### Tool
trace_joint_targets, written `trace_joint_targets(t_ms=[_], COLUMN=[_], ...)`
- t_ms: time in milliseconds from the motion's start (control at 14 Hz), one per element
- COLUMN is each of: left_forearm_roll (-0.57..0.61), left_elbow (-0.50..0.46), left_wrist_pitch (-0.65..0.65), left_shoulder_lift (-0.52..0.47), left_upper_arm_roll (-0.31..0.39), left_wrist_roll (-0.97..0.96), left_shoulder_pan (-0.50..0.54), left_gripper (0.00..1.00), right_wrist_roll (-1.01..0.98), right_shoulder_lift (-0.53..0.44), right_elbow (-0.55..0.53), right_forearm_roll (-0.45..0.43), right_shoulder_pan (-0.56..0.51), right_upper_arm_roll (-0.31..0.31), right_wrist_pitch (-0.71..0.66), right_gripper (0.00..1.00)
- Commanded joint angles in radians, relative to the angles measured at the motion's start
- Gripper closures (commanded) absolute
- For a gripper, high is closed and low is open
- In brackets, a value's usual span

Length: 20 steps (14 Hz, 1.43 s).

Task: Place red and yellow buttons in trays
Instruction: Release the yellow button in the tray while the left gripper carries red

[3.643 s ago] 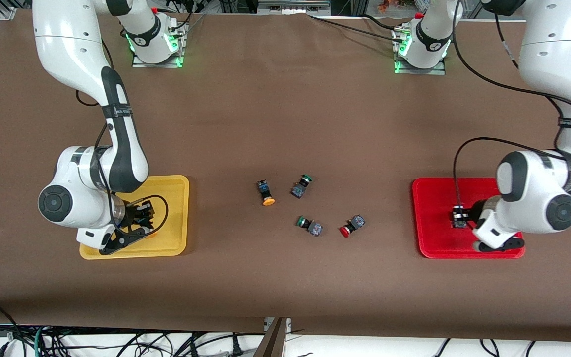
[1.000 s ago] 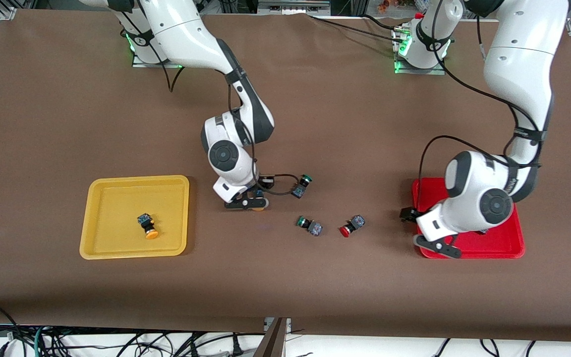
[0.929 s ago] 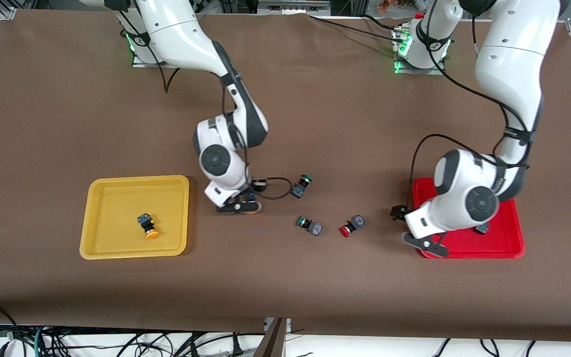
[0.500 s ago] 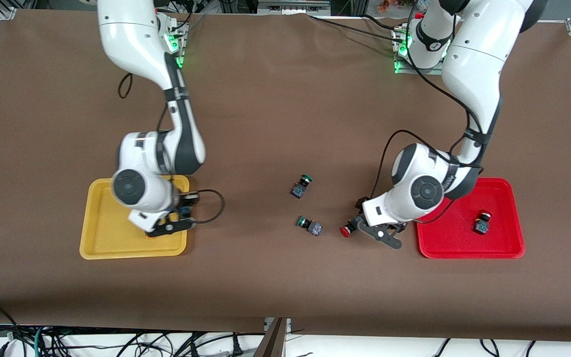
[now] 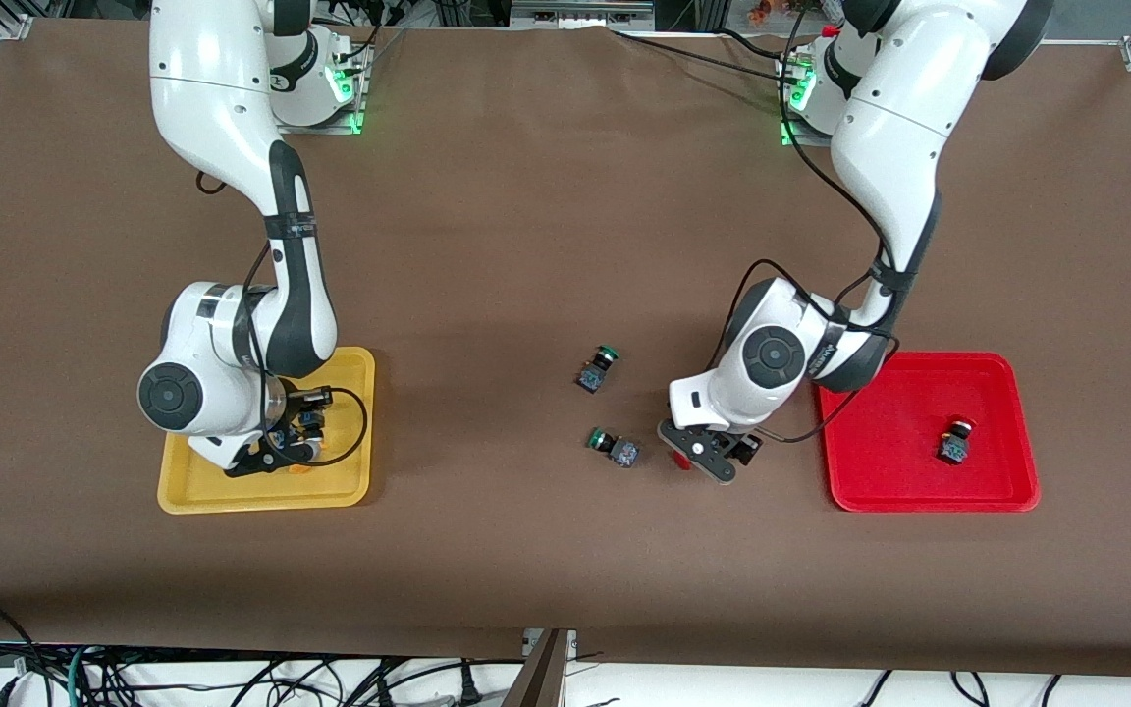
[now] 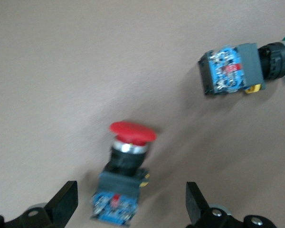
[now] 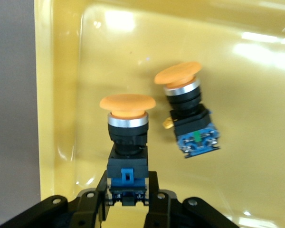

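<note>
Covering most of the front view, the brown worktop (image 5: pixel 546 550) carried the yellow tray (image 5: pixel 173 491) at middle left of the frame and the red tray (image 5: pixel 880 491) at middle right.

Over the yellow tray, the right gripper (image 5: pixel 296 447) had its jaws clenched on the dark body of a yellow button (image 7: pixel 127 124), cap pointing away from the wrist; a second yellow button (image 7: pixel 187 116) already lay in that tray just beside it. This arm's step looked like the set-down: the next move called for lowering onto bare tray floor clear of the button lying there, then letting go.

The left gripper (image 5: pixel 708 454) hung low over the worktop, between the red tray and the middle of the frame, jaws spread wide to either side of a red button (image 6: pixel 123 178) lying there, not yet touching it. That arm appeared to be at the grasp, which called for dropping further and closing squarely on the block body. One red button (image 5: pixel 955 444) already sat in the red tray.

Two green buttons (image 5: pixel 613 447) (image 5: pixel 596 369) lay at centre frame, near the left gripper.
</note>
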Motion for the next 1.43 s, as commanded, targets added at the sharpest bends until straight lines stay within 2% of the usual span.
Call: trace_joint_targets(t_ms=[0,143,214,286,357,429,500,643,857,1000,1143,1357], left_forearm_roll=[0.030,0.030,0.029,0.029,0.027,0.026,0.026,0.017,0.007,-0.005,-0.006,-0.014], left_elbow=[0.006,0.010,0.010,0.010,0.010,0.011,0.013,0.013,-0.001,-0.006,-0.026,-0.148], left_wrist_pitch=[0.047,0.047,0.047,0.047,0.044,0.044,0.044,0.037,-0.017,-0.128,-0.228,-0.239], left_shoulder_lift=[0.021,0.023,0.021,0.017,0.014,0.012,0.009,-0.003,-0.052,-0.109,-0.172,-0.256], left_upper_arm_roll=[0.011,0.014,0.012,0.012,0.014,0.014,0.015,0.018,0.008,0.002,0.002,0.002], left_wrist_roll=[0.021,0.019,0.019,0.013,0.004,0.001,-0.001,0.001,0.001,0.008,0.002,-0.028], left_shoulder_pan=[-0.001,-0.001,0.000,0.002,0.000,0.000,0.006,0.026,0.129,0.192,0.242,0.325], left_gripper=[0.00,0.00,0.16,0.47,0.68,0.80,0.87,0.90,0.90,0.86,0.87,0.87], right_wrist_roll=[0.002,0.002,0.010,0.012,0.027,0.039,0.053,0.093,0.160,0.170,0.182,0.183], right_shoulder_lift=[-0.014,-0.014,-0.014,-0.015,-0.018,-0.023,-0.028,-0.067,-0.217,-0.319,-0.415,-0.512], right_elbow=[-0.026,-0.032,-0.034,-0.031,-0.024,-0.015,0.008,0.019,0.000,0.000,-0.001,0.000], right_forearm_roll=[0.046,0.066,0.072,0.073,0.074,0.074,0.072,0.060,0.040,-0.049,-0.159,-0.251], right_shoulder_pan=[0.000,0.003,0.006,0.008,0.008,0.006,0.014,0.037,0.072,0.074,0.074,0.074], right_upper_arm_roll=[0.012,0.016,0.018,0.018,0.016,0.015,0.013,0.006,-0.034,-0.051,-0.050,-0.050], right_wrist_pitch=[-0.003,-0.003,-0.003,-0.003,-0.003,-0.003,-0.005,-0.003,-0.040,-0.110,-0.164,-0.232], right_gripper=[0.85,0.84,0.77,0.49,0.07,0.00,0.00,0.00,0.00,0.00,0.00,0.00])
